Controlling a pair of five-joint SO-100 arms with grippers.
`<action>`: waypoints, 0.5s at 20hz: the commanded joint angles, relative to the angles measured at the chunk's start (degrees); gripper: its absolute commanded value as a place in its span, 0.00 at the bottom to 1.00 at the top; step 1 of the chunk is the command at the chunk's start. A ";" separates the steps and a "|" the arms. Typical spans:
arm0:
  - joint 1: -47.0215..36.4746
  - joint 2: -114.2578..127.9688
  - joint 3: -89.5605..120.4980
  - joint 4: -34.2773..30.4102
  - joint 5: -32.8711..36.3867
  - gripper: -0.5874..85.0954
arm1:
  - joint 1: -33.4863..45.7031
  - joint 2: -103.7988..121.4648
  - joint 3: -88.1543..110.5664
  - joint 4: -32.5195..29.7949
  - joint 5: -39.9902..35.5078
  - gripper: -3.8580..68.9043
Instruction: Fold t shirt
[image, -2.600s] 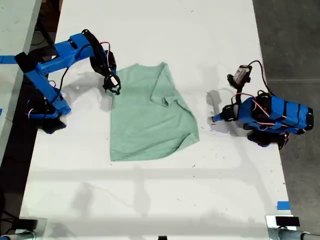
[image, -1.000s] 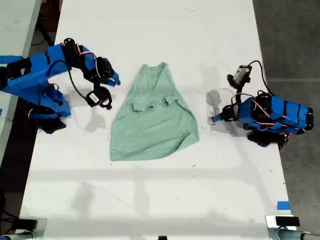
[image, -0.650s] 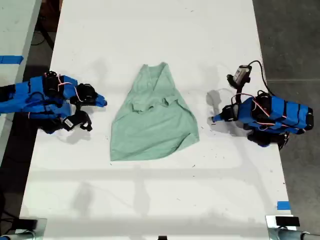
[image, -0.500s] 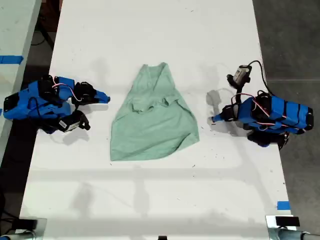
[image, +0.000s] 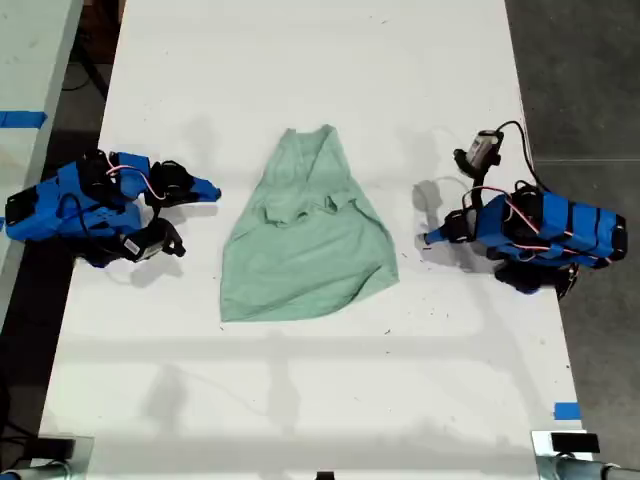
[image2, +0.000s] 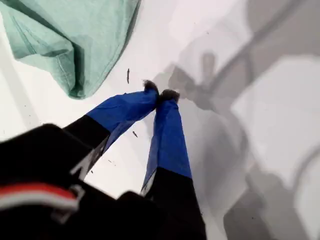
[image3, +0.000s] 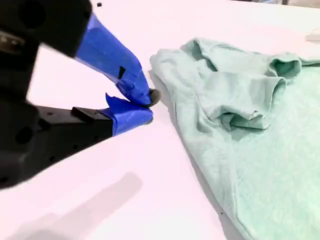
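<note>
Soft, wrinkled mint t shirt (image: 305, 235) lies bunched on the smooth white table (image: 300, 400); my first gripper (image2: 160, 94) and my second gripper (image3: 147, 107) are pressed together, empty

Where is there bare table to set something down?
Widest free stretches: the table beyond the t shirt, and the strip on its near side. Tighter: the gaps between the shirt and my second gripper, and between the shirt and my first gripper.

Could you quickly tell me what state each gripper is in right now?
My first gripper: shut, holding nothing, clear of the t shirt.
My second gripper: shut, holding nothing, beside the shirt's edge.
</note>
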 joint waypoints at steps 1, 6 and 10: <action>-1.32 0.35 0.79 -0.97 0.09 0.01 | -0.35 0.26 2.81 -1.58 -0.70 0.12; -1.14 0.35 0.79 -0.97 0.09 0.14 | 1.23 0.26 2.81 -1.58 -1.67 0.13; 0.00 0.35 0.79 -0.97 0.09 0.16 | -0.09 0.26 2.81 -1.58 -2.37 0.12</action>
